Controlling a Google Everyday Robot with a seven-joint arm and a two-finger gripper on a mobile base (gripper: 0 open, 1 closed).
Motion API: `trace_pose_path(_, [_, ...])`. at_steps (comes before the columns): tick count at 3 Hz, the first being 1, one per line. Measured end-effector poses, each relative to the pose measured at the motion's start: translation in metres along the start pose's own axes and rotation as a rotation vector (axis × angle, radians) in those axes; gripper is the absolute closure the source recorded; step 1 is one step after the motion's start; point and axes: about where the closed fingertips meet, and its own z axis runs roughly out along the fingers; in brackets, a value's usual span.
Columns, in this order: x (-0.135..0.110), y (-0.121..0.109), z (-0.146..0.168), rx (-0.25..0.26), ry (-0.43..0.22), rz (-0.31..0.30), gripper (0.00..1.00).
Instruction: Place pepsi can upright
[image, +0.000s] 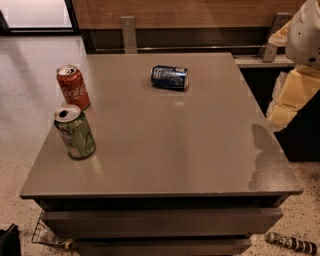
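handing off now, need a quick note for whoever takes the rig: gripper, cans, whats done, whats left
Gripper: at the right edge of the view, beside the table, well apart from every can.
Pepsi can: lying on its side, far middle of the table.
Coca-Cola can and green can: upright near the left edge.
Done: nothing yet.
Left: reach, grasp the pepsi can, stand it upright.

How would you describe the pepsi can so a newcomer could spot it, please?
Start at the grey table; the end effector hangs beyond its right edge. Near the middle of the far edge is the pepsi can. It is dark blue and lies on its side; the red can and green can stand upright at the left.
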Motion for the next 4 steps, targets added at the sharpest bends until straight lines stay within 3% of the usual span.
trace_pose_path(1, [-0.010, -0.038, 0.011, 0.035, 0.015, 0.019, 0.00])
trace_pose_path(3, [-0.065, -0.134, 0.031, 0.114, 0.029, 0.024, 0.00])
trace_pose_path(4, [-0.087, -0.161, 0.050, 0.119, 0.016, 0.010, 0.00])
